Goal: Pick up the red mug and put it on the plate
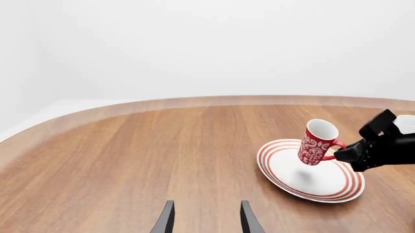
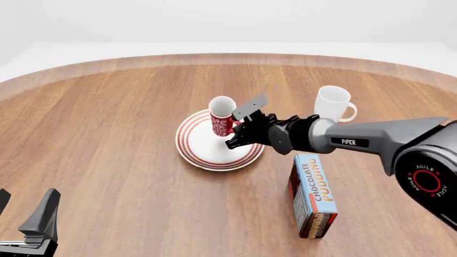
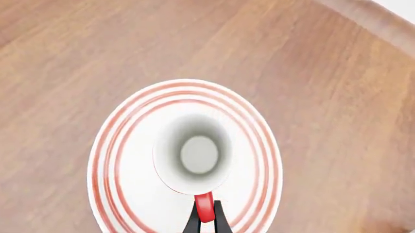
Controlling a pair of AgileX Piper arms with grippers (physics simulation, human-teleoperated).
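The red mug (image 2: 221,115), patterned in white, hangs slightly tilted just above the middle of the plate (image 2: 194,149), which is white with red rings. My right gripper (image 2: 237,134) is shut on the mug's red loop handle from the right. In the right wrist view I look down into the mug (image 3: 194,153), with the handle pinched between the gripper's fingertips (image 3: 204,219) and the plate (image 3: 129,145) beneath. The left wrist view shows the mug (image 1: 318,143), the plate (image 1: 269,160) and the right gripper (image 1: 343,153). My left gripper (image 2: 25,208) is open and empty at the front left, and it also shows in the left wrist view (image 1: 204,218).
A plain white mug (image 2: 332,103) stands behind the right arm, right of the plate. A chocolate pudding box (image 2: 314,195) lies on the table in front of the right arm. The round wooden table's far edge (image 2: 228,56) curves behind.
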